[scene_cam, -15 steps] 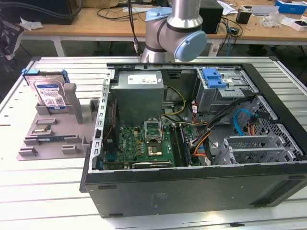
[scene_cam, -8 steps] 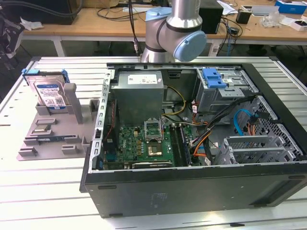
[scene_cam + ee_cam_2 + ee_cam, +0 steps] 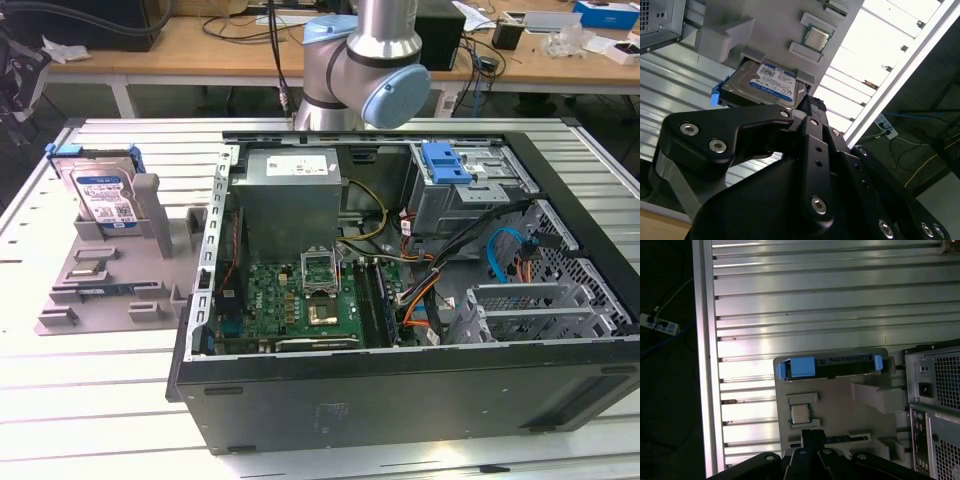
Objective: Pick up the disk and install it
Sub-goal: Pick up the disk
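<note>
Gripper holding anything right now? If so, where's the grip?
Nothing is held. The disk stands on edge in its slot on the grey stand, and in the first wrist view the gripper hangs clear of it.

Silver arm (image 3: 385, 40) with blue joint caps, black hand (image 3: 810, 107) pointing downward

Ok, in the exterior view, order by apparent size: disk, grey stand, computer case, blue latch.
1. computer case
2. grey stand
3. disk
4. blue latch
No two look close enough to tie.
</note>
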`<move>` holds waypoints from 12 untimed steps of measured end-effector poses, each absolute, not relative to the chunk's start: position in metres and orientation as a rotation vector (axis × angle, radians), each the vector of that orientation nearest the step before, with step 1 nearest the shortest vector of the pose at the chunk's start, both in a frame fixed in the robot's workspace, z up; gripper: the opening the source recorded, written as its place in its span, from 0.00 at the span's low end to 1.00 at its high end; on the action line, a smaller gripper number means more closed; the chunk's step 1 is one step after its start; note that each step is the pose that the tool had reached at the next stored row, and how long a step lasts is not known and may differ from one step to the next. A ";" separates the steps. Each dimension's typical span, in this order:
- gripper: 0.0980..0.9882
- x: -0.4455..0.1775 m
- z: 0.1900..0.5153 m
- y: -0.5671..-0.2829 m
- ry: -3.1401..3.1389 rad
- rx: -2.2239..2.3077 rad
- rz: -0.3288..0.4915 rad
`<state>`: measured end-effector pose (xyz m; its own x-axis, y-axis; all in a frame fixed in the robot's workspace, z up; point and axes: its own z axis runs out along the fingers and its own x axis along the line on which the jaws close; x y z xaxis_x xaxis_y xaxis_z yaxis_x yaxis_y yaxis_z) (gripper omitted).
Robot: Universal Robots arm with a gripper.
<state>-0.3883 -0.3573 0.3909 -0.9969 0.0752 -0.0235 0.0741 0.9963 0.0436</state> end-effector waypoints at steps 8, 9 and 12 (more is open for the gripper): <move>0.01 -0.388 0.391 -0.357 3.117 0.018 0.068; 0.01 -0.388 0.391 -0.357 3.117 0.002 0.068; 0.01 -0.388 0.391 -0.357 3.118 -0.049 0.069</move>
